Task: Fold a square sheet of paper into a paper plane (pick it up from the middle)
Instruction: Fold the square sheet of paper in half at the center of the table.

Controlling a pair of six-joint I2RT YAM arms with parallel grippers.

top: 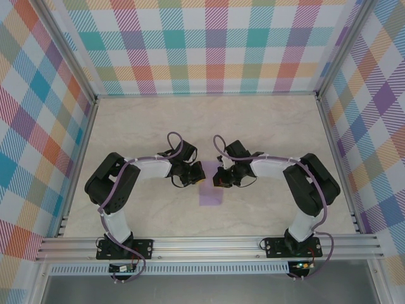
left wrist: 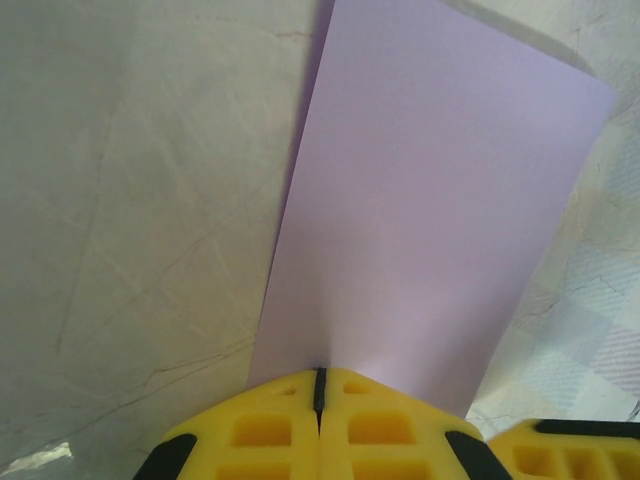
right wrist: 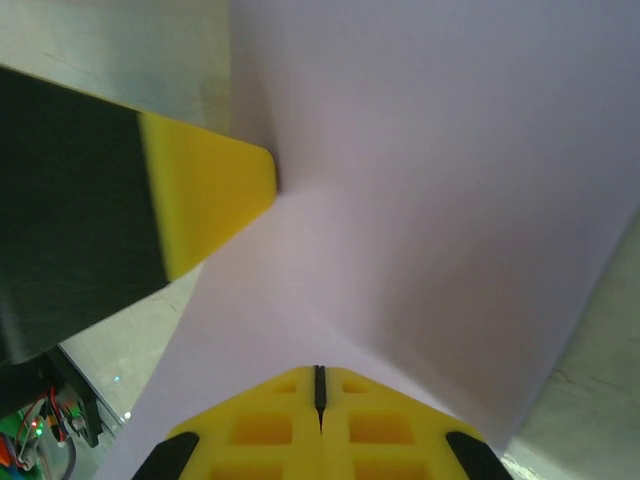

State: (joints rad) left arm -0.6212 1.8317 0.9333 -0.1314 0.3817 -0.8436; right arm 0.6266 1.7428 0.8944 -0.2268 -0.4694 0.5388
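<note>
- While both arms reach inward from 6 o'clock, the square sheet of paper [top: 210, 195] sits near table centre, just on the 6 o'clock side of where the grippers meet.
- My left gripper [top: 192, 174] comes in from 9 o'clock. On its wrist cam the jaws are closed, pressing down on top of the sheet.
- My right gripper [top: 221, 177] comes in from 3 o'clock, likewise closed, over the sheet. The paper lies about flat under the two grippers.
- Progress, my read: pickup is done, with no nose point or wings visible. I can't tell if a centre crease is set, so nearly all folding is left.
- Toward 12 o'clock, the table [top: 266, 120] is where I'd press creases flat.
</note>
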